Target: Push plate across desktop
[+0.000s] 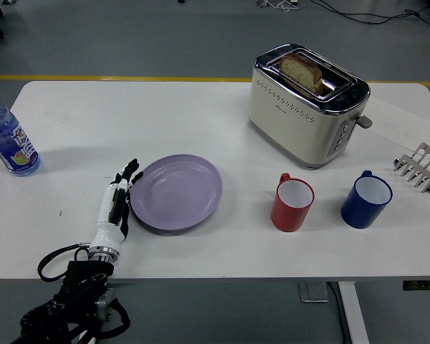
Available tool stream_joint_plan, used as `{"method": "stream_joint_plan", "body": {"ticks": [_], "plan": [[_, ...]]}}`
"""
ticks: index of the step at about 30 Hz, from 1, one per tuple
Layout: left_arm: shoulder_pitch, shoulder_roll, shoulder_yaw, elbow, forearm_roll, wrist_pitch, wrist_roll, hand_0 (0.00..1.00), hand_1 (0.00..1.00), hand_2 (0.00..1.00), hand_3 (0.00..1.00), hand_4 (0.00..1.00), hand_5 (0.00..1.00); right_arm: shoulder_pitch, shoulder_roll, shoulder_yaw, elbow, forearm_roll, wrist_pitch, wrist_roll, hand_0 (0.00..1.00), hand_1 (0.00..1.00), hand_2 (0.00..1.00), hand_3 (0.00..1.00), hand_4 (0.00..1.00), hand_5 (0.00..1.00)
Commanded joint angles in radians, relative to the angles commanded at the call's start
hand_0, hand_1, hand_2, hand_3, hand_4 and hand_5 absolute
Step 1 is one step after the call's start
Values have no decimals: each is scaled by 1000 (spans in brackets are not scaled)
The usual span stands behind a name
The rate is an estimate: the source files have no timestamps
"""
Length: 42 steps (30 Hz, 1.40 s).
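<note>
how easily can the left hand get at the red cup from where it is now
Probably not directly: the left hand sits flat against the left rim of the purple plate, and that plate lies between it and the red cup.

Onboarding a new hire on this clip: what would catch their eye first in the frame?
Probably the left hand, fingers extended, flat against the left edge of the lilac plate at the table's left-centre. Next, the cream toaster at the far side with a slice of bread standing in its slot. Then the red mug and blue mug side by side, right of the plate.
</note>
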Motion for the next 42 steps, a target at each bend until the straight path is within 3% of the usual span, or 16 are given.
{"method": "stream_joint_plan", "body": {"ticks": [27,42], "plan": [[-60,-7,161,-42,-26,-15,0,898,901,929,892,501,960,-3,-4,-2,0,9,1,5,514,478,579,544,174,318],[-74,-10,187,-57,-26,-22,0,896,900,928,883,496,951,-4,-4,-6,0,17,0,6,515,478,579,544,179,320]]}}
